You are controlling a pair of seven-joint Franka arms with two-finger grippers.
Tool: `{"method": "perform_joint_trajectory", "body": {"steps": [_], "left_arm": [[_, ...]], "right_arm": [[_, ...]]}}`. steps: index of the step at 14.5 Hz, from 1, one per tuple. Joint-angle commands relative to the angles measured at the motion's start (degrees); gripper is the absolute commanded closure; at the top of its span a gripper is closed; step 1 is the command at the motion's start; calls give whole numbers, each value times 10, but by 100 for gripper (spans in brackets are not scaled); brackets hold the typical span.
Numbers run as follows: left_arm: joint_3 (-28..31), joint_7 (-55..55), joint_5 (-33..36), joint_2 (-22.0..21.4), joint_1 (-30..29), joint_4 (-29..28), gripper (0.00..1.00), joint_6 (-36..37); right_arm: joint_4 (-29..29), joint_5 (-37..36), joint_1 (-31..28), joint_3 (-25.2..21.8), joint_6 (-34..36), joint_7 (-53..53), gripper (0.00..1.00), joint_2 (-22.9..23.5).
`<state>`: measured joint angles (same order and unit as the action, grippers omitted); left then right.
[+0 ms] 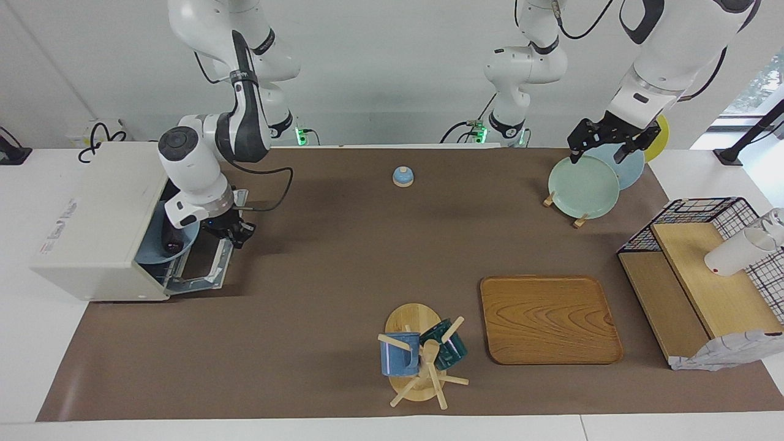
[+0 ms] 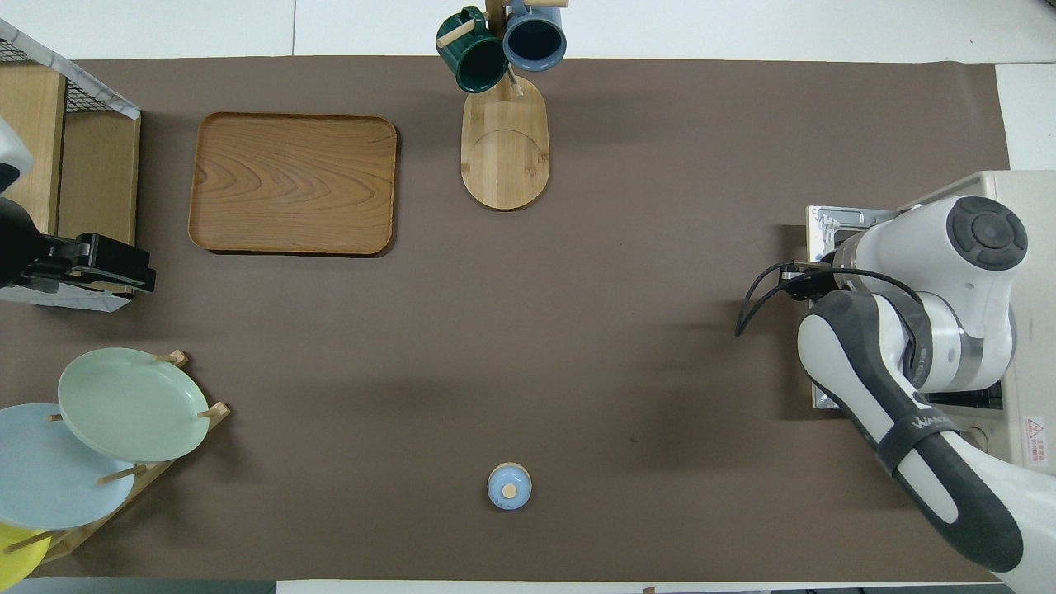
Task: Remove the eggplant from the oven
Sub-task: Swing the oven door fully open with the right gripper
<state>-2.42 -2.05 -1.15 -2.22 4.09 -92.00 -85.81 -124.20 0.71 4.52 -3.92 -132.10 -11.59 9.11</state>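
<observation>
Now your right gripper (image 1: pixel 236 233) is clenched on the cream-white oven's (image 1: pixel 98 220) dropped dark glass door (image 1: pixel 205 264); the dark purple eggplant (image 1: pixel 173 239) lies inside; your left gripper (image 1: pixel 603 144) waits released.

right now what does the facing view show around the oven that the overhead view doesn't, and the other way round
Only the facing view shows inside the oven: the dark eggplant on a blue plate, and the right gripper, shut, at the edge of the lowered door. Only the overhead view shows the warning sticker by the oven's controls; there the right arm covers the opening. Both show the oven, its lowered door, and the left gripper, open, waiting near the wooden shelf.
</observation>
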Motion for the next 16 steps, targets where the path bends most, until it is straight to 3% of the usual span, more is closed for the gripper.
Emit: {"method": "perform_joint_trajectory", "body": {"steps": [1, 4, 7, 11, 13, 15, 16], "left_arm": [[-5, 3, 7, -10, -7, -10, 0, -3], [-5, 4, 7, -10, -7, -10, 0, -6], [-5, 3, 7, -10, -7, -11, 0, -6], [-5, 4, 7, -10, -8, -10, 0, -3], [-5, 4, 7, -10, -8, -10, 0, -2], [-5, 4, 7, -11, -7, -11, 0, -3], [-5, 4, 7, -10, -8, -10, 0, -3]], "right_arm": [[14, -30, -33, -15, -31, 7, 100, 23], [26, 27, -27, 3, -26, 4, 100, 26], [37, 34, -7, 3, -11, -19, 100, 21], [77, 25, -8, 0, 104, -25, 99, -14], [84, 25, -12, -4, 144, -29, 70, -30], [84, 0, -20, -5, 169, -43, 53, -37], [81, -24, -23, -5, 175, -46, 51, -40]]}}
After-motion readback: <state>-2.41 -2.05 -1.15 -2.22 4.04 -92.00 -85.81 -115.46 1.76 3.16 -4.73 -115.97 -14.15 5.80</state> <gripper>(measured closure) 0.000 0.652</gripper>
